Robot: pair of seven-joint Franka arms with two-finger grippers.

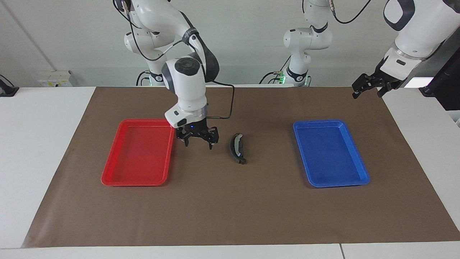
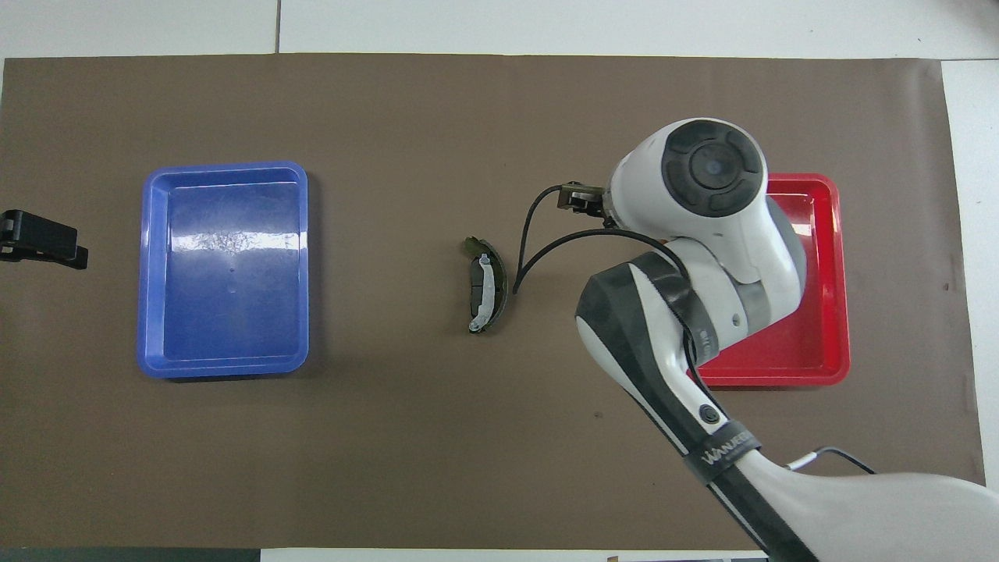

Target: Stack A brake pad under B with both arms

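Note:
B (image 1: 233, 144), a curved black shoe with a silvery strip, lies mid-mat between the two trays; it also shows in the overhead view (image 2: 499, 282). The A brake pad (image 2: 475, 286), short and dark grey, lies tight against B's inner side as one pile, mostly covered by B (image 1: 240, 149). My right gripper (image 1: 198, 143) is open and empty, raised well above the mat between the red tray and the pile, apart from both. In the overhead view its own wrist hides it. My left gripper (image 1: 368, 91) is open and empty, raised over the mat's edge at the left arm's end (image 2: 43, 243).
An empty red tray (image 1: 111, 178) lies toward the right arm's end (image 2: 835, 273). An empty blue tray (image 1: 359, 178) lies toward the left arm's end (image 2: 148, 257). A brown mat (image 1: 230, 216) covers the table. A black cable (image 2: 531, 257) loops from the right wrist.

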